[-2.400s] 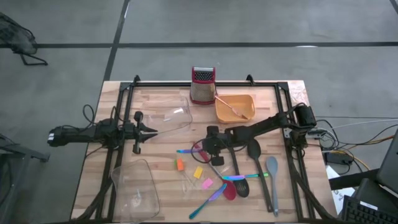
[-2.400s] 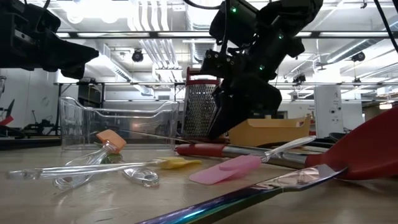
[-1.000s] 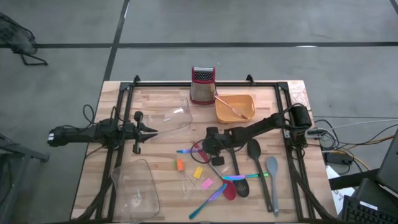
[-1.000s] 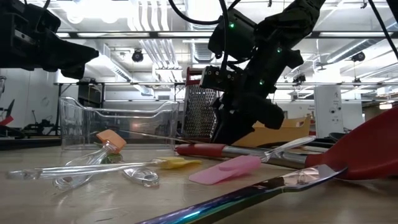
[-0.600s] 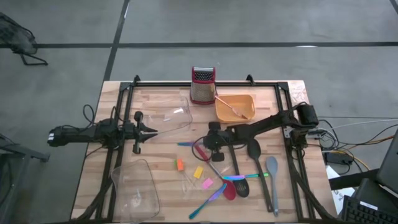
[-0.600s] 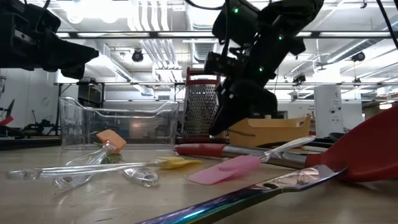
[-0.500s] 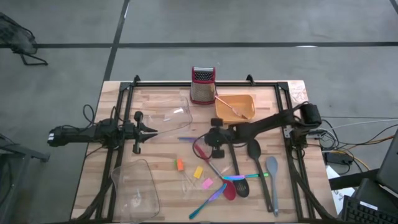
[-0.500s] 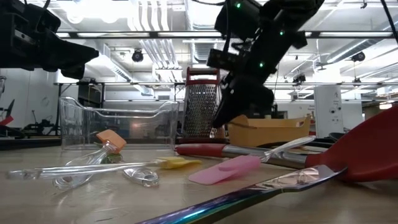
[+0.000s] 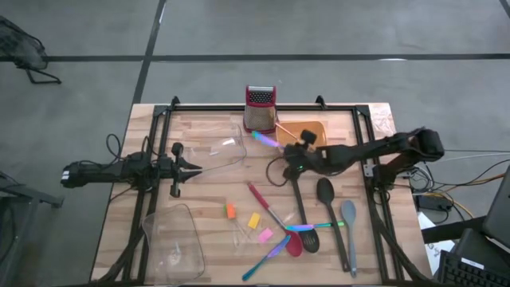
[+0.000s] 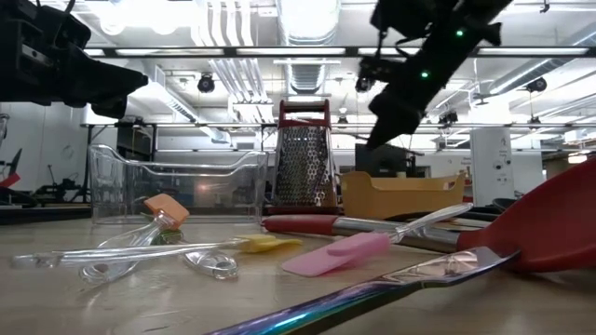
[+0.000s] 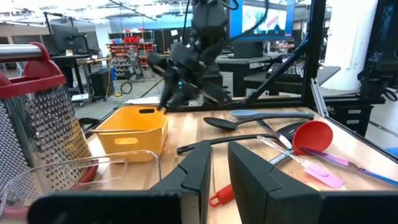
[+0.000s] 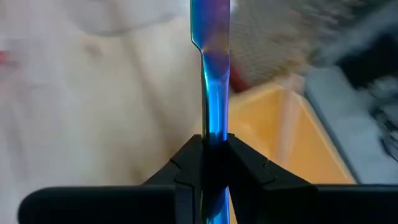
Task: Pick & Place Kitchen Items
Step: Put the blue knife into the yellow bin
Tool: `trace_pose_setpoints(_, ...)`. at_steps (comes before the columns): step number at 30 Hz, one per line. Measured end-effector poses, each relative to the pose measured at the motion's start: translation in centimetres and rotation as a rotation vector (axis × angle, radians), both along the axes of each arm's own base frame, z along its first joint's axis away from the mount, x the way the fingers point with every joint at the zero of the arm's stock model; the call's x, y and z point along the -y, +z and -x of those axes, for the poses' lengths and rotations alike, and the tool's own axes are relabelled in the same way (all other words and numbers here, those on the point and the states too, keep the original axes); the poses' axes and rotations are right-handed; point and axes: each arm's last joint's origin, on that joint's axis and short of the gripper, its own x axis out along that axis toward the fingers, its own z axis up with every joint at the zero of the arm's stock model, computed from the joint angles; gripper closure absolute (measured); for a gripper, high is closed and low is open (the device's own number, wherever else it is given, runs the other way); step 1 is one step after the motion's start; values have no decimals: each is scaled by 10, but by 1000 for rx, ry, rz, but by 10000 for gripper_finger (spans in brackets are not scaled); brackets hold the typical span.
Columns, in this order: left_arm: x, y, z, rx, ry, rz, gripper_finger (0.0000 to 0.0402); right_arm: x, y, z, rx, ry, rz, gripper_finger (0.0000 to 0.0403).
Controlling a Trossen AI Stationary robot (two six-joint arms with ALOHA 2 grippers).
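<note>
Presently: right gripper (image 12: 209, 144) clamped on iridescent blue stick (image 12: 210, 74), over orange tray (image 9: 315, 129); left gripper (image 11: 219, 163) fingers nearly together, empty.

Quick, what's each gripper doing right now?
Left gripper: fingers nearly together, holding nothing.
Right gripper: closed on the blue stick.

Iridescent blue-purple stick (image 12: 209, 74) is up off the table, pinched around its middle; spoons and spatulas (image 9: 325, 209) plus orange, yellow, pink pieces (image 9: 253, 221) lie scattered.
</note>
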Motion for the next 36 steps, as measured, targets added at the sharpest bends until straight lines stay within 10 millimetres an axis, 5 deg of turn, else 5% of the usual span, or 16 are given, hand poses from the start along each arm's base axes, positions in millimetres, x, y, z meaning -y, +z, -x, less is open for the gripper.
trace_pose_setpoints(15,0,0,0,0,0,0,339,46,-22,55,65,-178,24,346)
trace_pose_setpoints(27,0,0,0,-1,0,0,339,61,-56,58,-2,-239,12,346)
trace_pose_setpoints(36,0,0,0,-1,0,0,339,61,-62,56,-6,-249,4,338)
